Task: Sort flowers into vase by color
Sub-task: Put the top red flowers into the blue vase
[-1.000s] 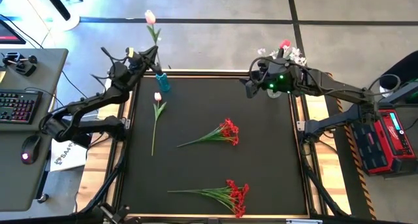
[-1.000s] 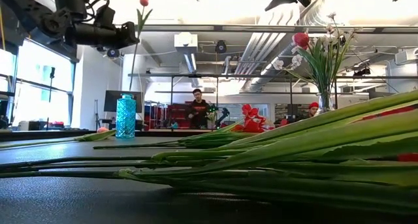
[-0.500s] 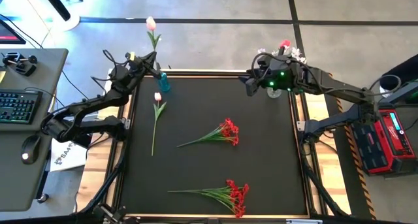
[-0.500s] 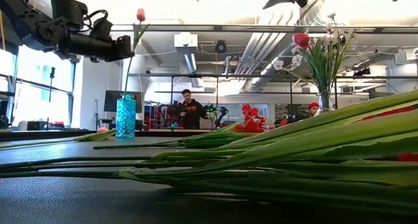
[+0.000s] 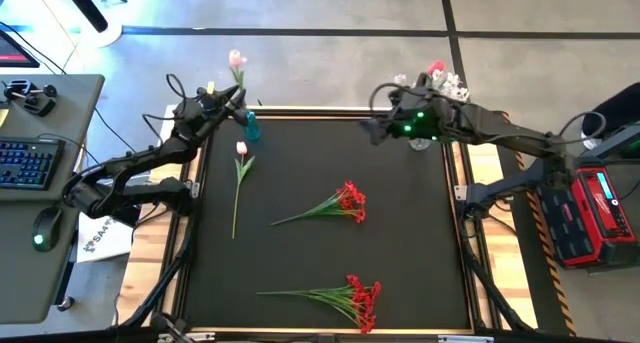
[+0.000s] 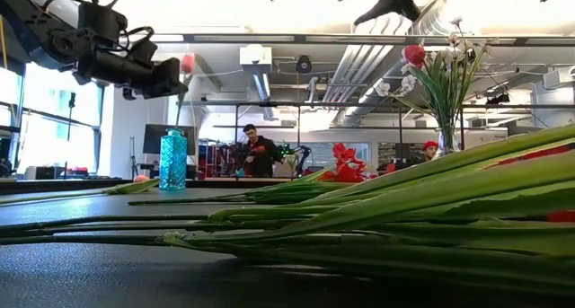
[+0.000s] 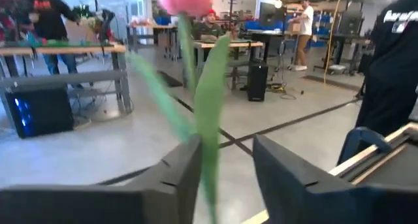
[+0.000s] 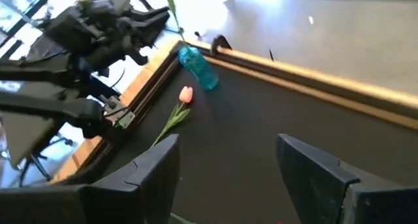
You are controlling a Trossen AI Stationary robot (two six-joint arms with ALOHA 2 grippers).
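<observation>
Roughly half sorted, by the look of it. On the black mat tabletop [image 5: 400,233] three stems left: large bunch of red artificial blooms [image 5: 345,297] near the front edge, smaller red spray [image 5: 335,204] mid-table, single pink tulip [image 5: 240,173] by the left edge. At the far left corner, small blue glass vase [image 5: 250,126] with a pink tulip stem [image 5: 237,65] standing between the loosening fingers of the left gripper [image 5: 235,101]. At the far right corner, clear vase of red and white flowers [image 6: 442,88]; right gripper [image 5: 375,130] beside it, spread, holding nothing.

Left arm reaching along table's far left edge, left gripper [image 5: 233,100] raised near far left corner, fingers [image 7: 175,178] parted with a gap between. Right arm stretched in from right side, right gripper [image 5: 372,130] over far edge, fingers [image 8: 147,165] spread wide, gripping nothing.
</observation>
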